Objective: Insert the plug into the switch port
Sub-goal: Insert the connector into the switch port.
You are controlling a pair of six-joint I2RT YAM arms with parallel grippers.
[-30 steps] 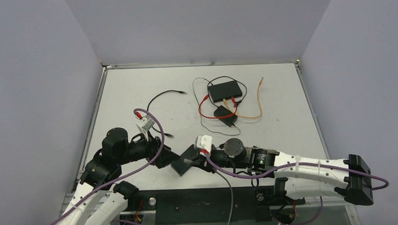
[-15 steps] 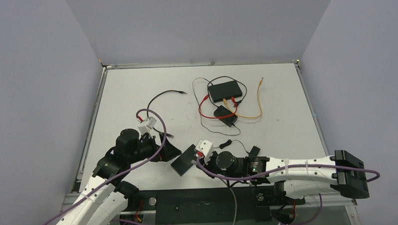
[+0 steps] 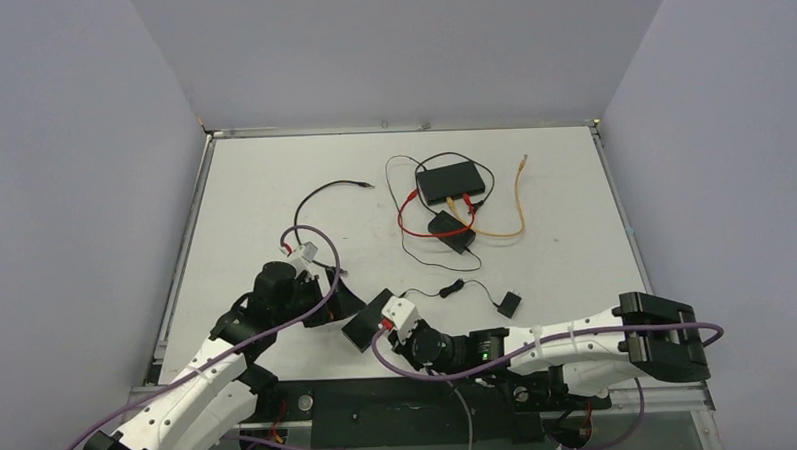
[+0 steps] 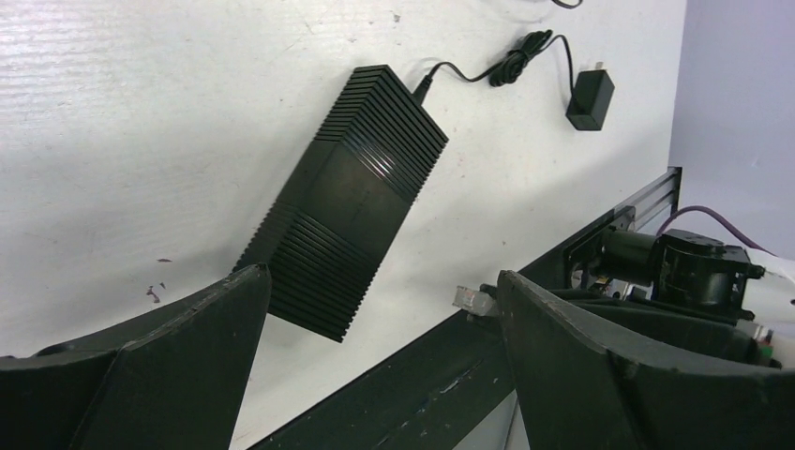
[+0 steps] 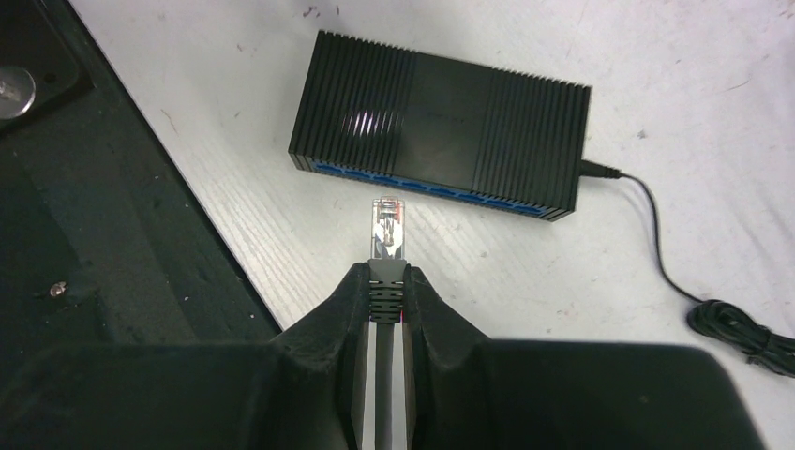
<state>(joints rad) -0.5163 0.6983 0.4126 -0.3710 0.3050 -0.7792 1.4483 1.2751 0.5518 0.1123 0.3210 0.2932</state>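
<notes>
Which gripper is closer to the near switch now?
Right. The left gripper stands open, its fingers still above and to the left of the near switch. The right gripper, shut on the plug, holds it just short of the blue port row.

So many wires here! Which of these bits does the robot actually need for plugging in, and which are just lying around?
Needed for the job:
- plug, held in the right gripper
- black switch near the arms
- left gripper, open beside it

Just lying about:
- far black box
- red cable
- orange cable
- loose black cable
</notes>
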